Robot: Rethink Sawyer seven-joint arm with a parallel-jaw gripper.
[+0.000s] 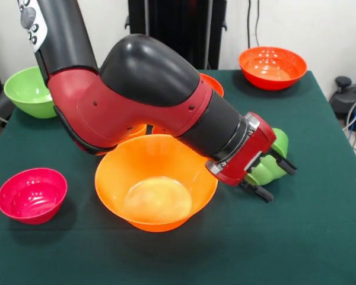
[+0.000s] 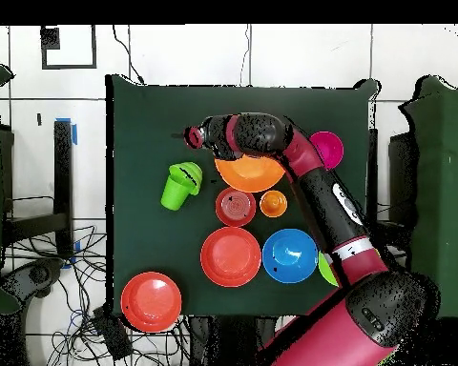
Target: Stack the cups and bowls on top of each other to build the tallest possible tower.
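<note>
Nearest in the front view, the largest orange bowl (image 1: 156,181) is seen upright and empty on the green desk (image 1: 320,237), with the pink bowl (image 1: 32,195) well apart to its side. It is judged light, stiff, glossy and slippery, so a pinch over the rim wall seems the best hold.

Just beside the orange bowl, the green cup (image 1: 271,161) is seen lying tilted on the desk. The gripper (image 1: 273,174) is above the desk on the near side of it, fingers (image 1: 283,161) spread with nothing between them. The cup is not being squeezed; it lies clear of the fingers, not lifted. The cup is judged thin, light and prone to slipping or rolling, so a grip across the tapered wall near mid-height is favoured.

Farther back, a green bowl (image 1: 28,91) and a red-orange bowl (image 1: 272,67) are seen at the far corners. No tower is built yet.
</note>
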